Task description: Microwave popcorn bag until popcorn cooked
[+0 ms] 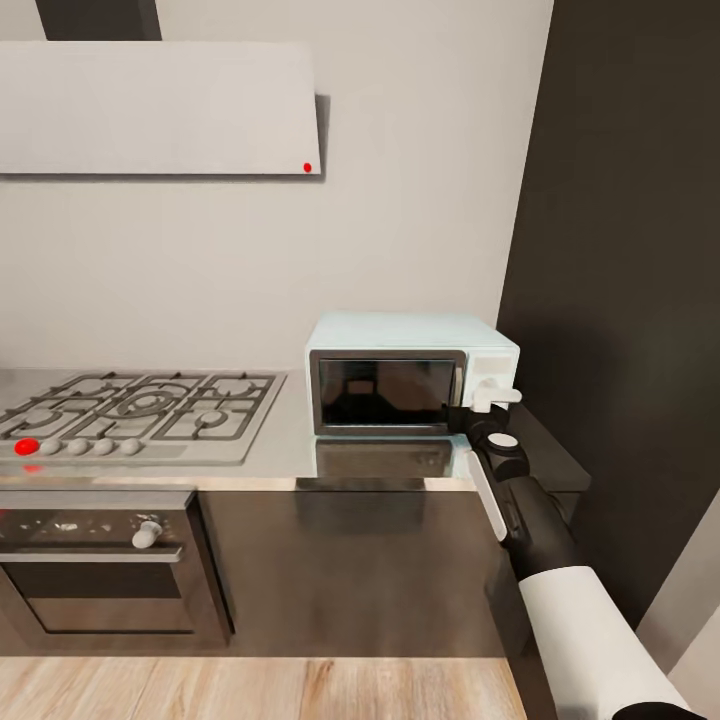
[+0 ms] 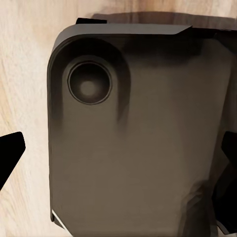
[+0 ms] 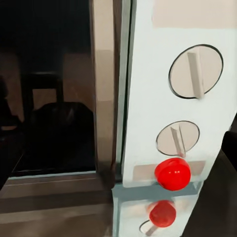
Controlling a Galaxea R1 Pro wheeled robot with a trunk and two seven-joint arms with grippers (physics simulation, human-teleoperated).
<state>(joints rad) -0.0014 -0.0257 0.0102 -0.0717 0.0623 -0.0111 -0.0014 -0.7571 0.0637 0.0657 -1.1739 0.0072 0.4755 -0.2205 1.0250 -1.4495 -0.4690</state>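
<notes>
The pale blue microwave (image 1: 410, 375) stands on the glossy grey countertop (image 1: 275, 445) with its dark glass door (image 3: 54, 89) closed. My right gripper (image 1: 497, 397) is at the microwave's white control panel (image 3: 173, 94), just in front of its two knobs and the red button (image 3: 173, 174). The right gripper (image 3: 118, 153) is open, one dark fingertip (image 3: 231, 145) showing at the frame edge. My left gripper (image 2: 118, 153) hangs open and empty over my own dark base. The popcorn bag and the popcorn are out of view.
A steel gas hob (image 1: 135, 410) lies left of the microwave, with an oven (image 1: 95, 575) below it and a white hood (image 1: 160, 105) above. A tall dark cabinet (image 1: 630, 250) stands right of the microwave. The floor (image 1: 250, 688) is wooden.
</notes>
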